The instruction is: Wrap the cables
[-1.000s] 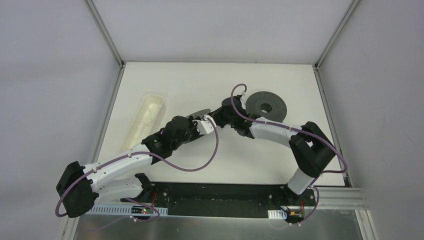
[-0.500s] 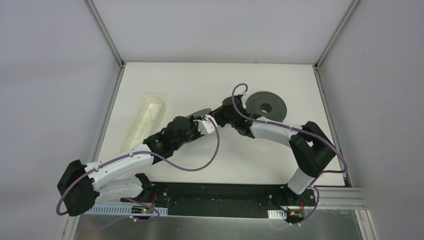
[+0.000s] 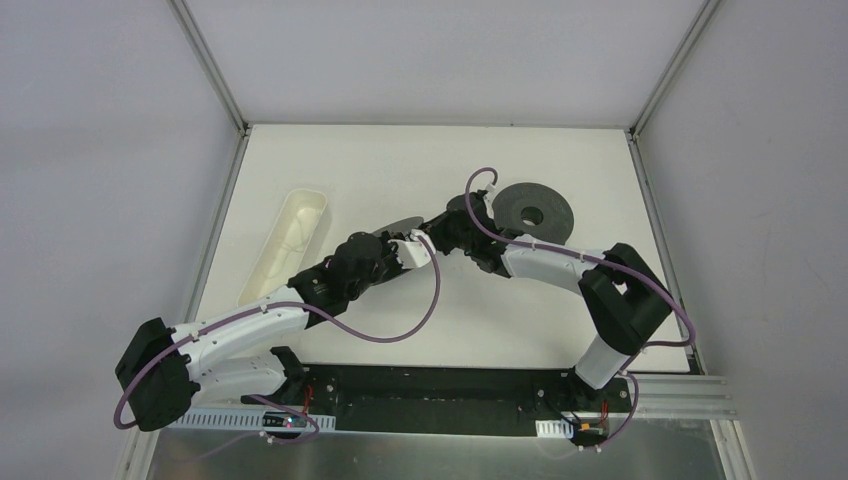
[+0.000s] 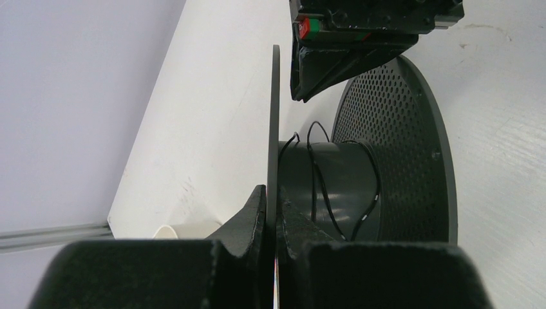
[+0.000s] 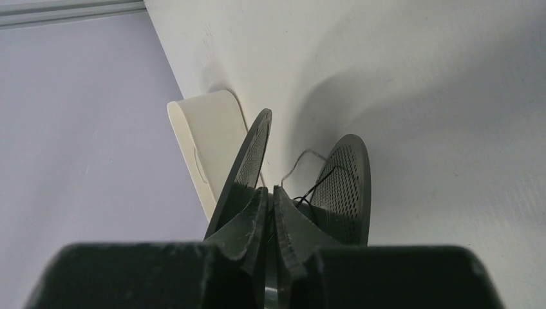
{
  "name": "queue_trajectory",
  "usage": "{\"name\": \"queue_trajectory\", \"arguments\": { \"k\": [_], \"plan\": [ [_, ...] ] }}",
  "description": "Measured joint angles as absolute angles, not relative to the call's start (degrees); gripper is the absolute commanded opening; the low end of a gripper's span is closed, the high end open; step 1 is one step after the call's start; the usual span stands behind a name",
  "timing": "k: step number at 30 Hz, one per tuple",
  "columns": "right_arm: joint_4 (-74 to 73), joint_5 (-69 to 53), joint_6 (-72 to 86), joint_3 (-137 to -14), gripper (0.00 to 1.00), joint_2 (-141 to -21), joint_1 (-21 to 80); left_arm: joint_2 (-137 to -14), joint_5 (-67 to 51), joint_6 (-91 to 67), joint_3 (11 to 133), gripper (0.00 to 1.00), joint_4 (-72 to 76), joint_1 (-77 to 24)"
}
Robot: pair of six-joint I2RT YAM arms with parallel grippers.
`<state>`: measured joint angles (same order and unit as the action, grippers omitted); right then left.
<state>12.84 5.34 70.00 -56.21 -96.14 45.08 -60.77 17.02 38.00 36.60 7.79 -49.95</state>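
Winding at early stage: left gripper (image 4: 271,198) clamps the spool (image 4: 393,148) by its thin flange, the cables (image 4: 313,167) sit as a few loose turns on its hub, right gripper (image 5: 271,193) jaws stand nearly together, hold on a strand unclear, so most wrapping seemingly remains.

The cables (image 4: 313,168), thin black wire, sit in loose springy loops round the spool hub (image 4: 344,170) just beyond my left jaws.

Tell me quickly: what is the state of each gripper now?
Left gripper: closed on the rim of the spool.
Right gripper: jaws nearly together; whether it holds the cable cannot be told.
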Motion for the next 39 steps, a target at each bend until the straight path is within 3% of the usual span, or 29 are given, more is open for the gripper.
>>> {"name": "queue_trajectory", "arguments": {
  "k": [7, 15, 26, 32, 39],
  "plan": [
    [10.87, 7.03, 64.03, -54.22, 0.12, -91.29, 45.08, -60.80, 16.93, 35.31, 38.17, 0.00, 5.48, -49.65],
    [7.46, 8.10, 47.92, -52.93, 0.23, -79.50, 45.08, -60.75, 12.34, 23.79, 43.57, 0.00, -1.78, -41.87],
    [19.49, -0.45, 12.19, -37.63, 0.39, -56.42, 45.30, -61.41, -1.72, -4.60, 69.45, 0.00, -27.75, -21.89],
    [30.50, -5.67, -13.56, -26.46, 0.41, -54.74, 53.34, -64.25, -9.63, -17.32, 79.09, 0.00, -36.07, -18.31],
    [39.09, 0.19, -37.17, -25.21, 0.44, -62.48, 66.32, -65.63, -15.20, -26.41, 82.56, 0.00, -43.05, -18.26]
  ]
}}
